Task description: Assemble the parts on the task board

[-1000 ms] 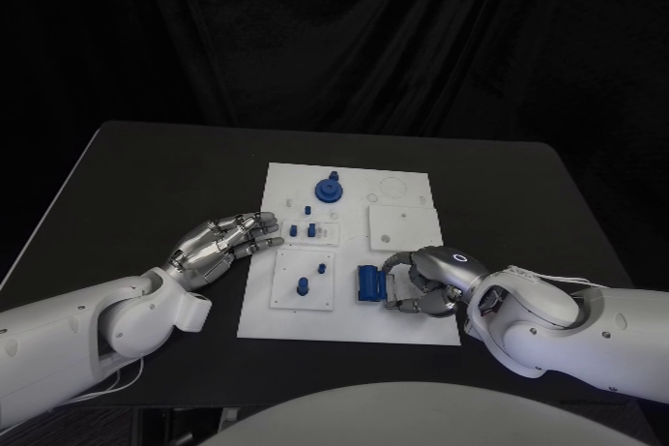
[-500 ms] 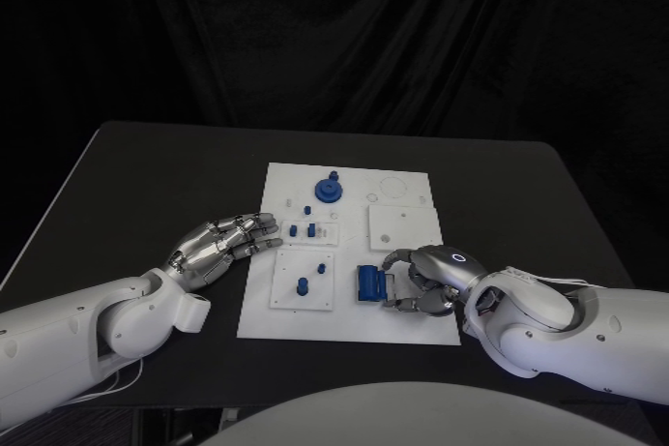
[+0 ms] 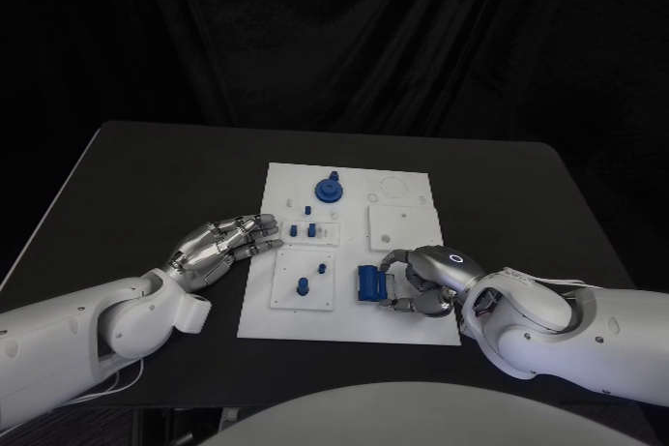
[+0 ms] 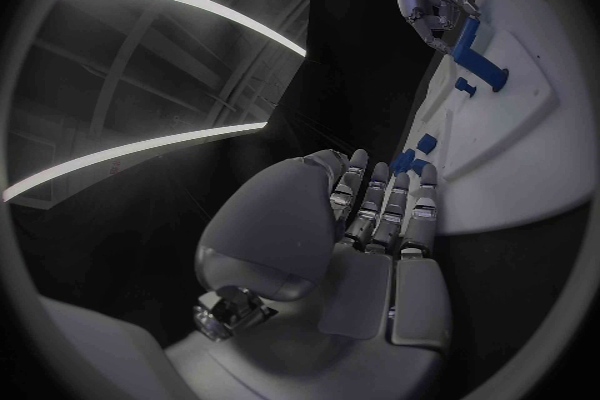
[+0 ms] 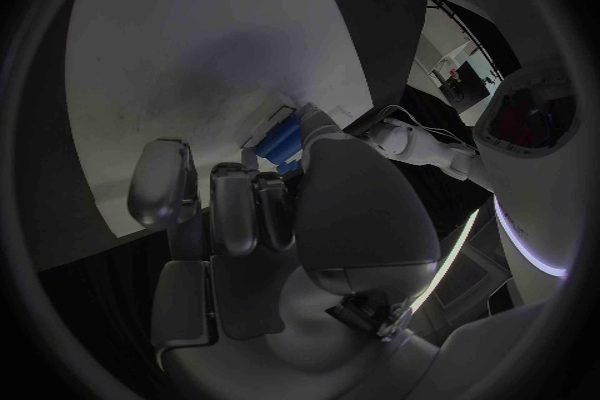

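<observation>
under the curled fingers of the right hand (image 3: pixel 425 280) sits a ribbed blue part (image 3: pixel 371 282), lying on the task board (image 3: pixel 419 328) at that hand's fingertips; the fingers bend down against it, though whether they actually grip it i cannot tell. the right wrist view shows the same blue part (image 5: pixel 280 143) tucked just past the fingers (image 5: pixel 233 205) on the white plate.

across the board from it, the left hand (image 3: pixel 223 245) is held above the black table (image 3: pixel 139 175) with its fingers straight, close together and holding nothing, fingertips just at the board's edge. just beyond those fingertips a small raised plate (image 3: pixel 312 232) carries two little blue pieces. nearer the left wrist, a square plate (image 3: pixel 305 279) holds two upright blue pegs. farther out from both hands a round blue part with a knob (image 3: pixel 329 189) stands on the board, and beside it a bare square plate (image 3: pixel 403 226).
</observation>
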